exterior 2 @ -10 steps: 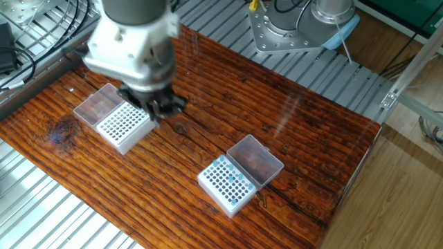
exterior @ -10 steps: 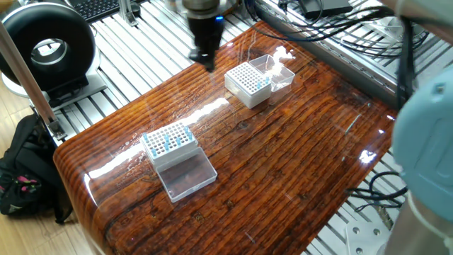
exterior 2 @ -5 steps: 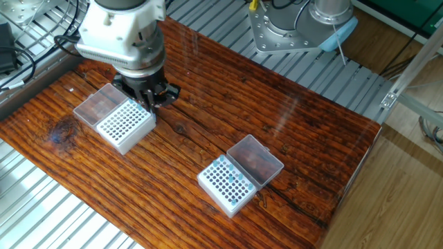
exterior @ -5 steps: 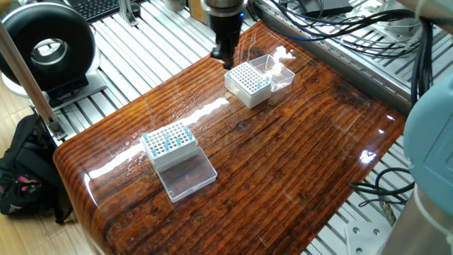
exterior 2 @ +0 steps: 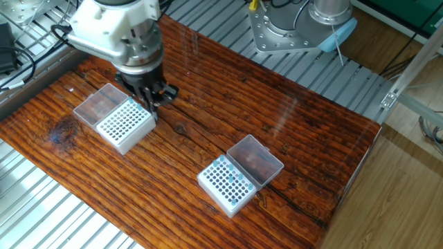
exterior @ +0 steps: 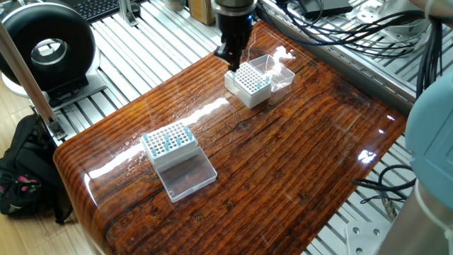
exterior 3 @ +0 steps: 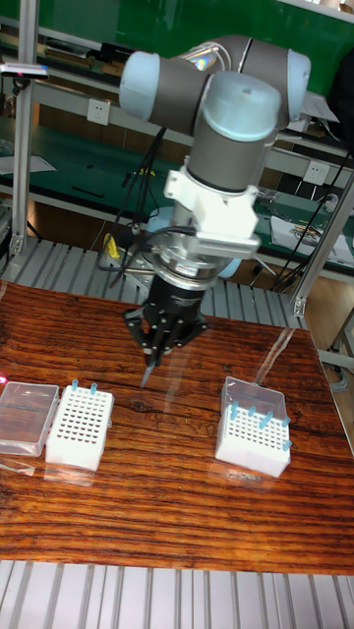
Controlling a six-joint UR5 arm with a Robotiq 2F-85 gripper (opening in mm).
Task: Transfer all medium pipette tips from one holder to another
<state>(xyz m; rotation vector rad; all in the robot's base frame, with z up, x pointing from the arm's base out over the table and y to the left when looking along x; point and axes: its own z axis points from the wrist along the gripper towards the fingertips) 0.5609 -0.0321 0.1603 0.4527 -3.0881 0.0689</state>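
Note:
Two white grid holders stand on the wooden table. One holder (exterior: 168, 140) (exterior 2: 225, 181) (exterior 3: 252, 435) carries several pale-blue medium pipette tips (exterior 3: 258, 418). The other holder (exterior: 246, 81) (exterior 2: 123, 123) (exterior 3: 81, 428) shows only two tips (exterior 3: 84, 389) at its far edge. My gripper (exterior: 228, 58) (exterior 2: 152, 107) (exterior 3: 147, 378) hangs in the air beside that sparser holder. Its fingers are pressed together to a point, and a thin tip sticks out below them in the tall view.
Each holder has a clear hinged lid lying open beside it (exterior: 187, 173) (exterior 2: 98, 105) (exterior 2: 257, 159). A black ring-shaped device (exterior: 48, 48) stands off the table on the aluminium frame. Cables (exterior: 333, 32) run along the far table edge.
The gripper has travelled from beside the sparser holder to nearer its side and has come down a little. Both holders have stayed in place.

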